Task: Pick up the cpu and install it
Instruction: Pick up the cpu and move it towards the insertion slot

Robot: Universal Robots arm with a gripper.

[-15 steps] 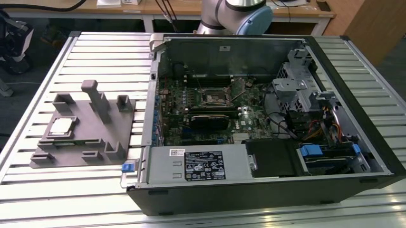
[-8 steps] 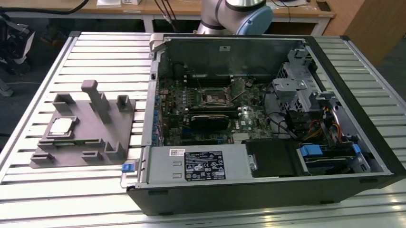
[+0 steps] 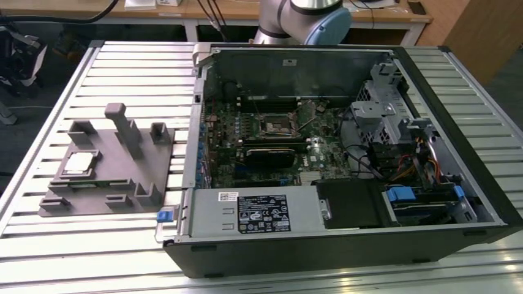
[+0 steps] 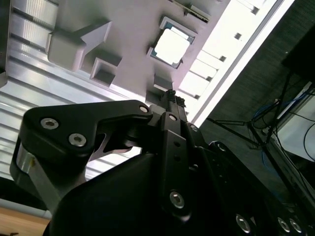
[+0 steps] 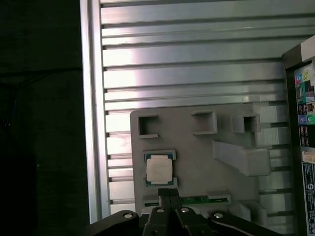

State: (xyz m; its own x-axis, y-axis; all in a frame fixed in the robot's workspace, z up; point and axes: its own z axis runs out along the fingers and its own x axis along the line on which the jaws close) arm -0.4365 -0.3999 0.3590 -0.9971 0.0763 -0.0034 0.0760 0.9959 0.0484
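Hovering claw: the black metal two-fingered gripper [image 5: 167,192] hangs above the work surface, also seen in the second wrist view [image 4: 172,94].
Claw state: the two slim fingers [image 5: 163,194] are pressed together at the tips, with nothing between them.
Nearest thing: the cpu [image 5: 160,169], a small flat square chip with a silvery-white metal top. In the first wrist view, the fingertips appear just beside one of its edges, apart from it.
Cpu seat: the cpu [image 4: 171,45] lies flat in a shallow square recess of the grey plastic fixture [image 5: 197,147], a block with raised posts and pockets.
Cpu in the scene: in the exterior view the cpu [image 3: 79,162] sits at the fixture's [image 3: 122,177] side towards the exterior view's left, well apart from the computer.
Support: the fixture rests on a slatted silver aluminium table [image 3: 82,257].
Computer: an open black desktop case [image 3: 327,251] lies on the table at the exterior view's right of the fixture, just beside it, its green motherboard [image 3: 245,153] exposed.
Socket: a dark square socket with a metal frame [image 3: 272,125] sits on the motherboard.
Arm: the silver and pale blue arm base [image 3: 307,18] stands behind the case.
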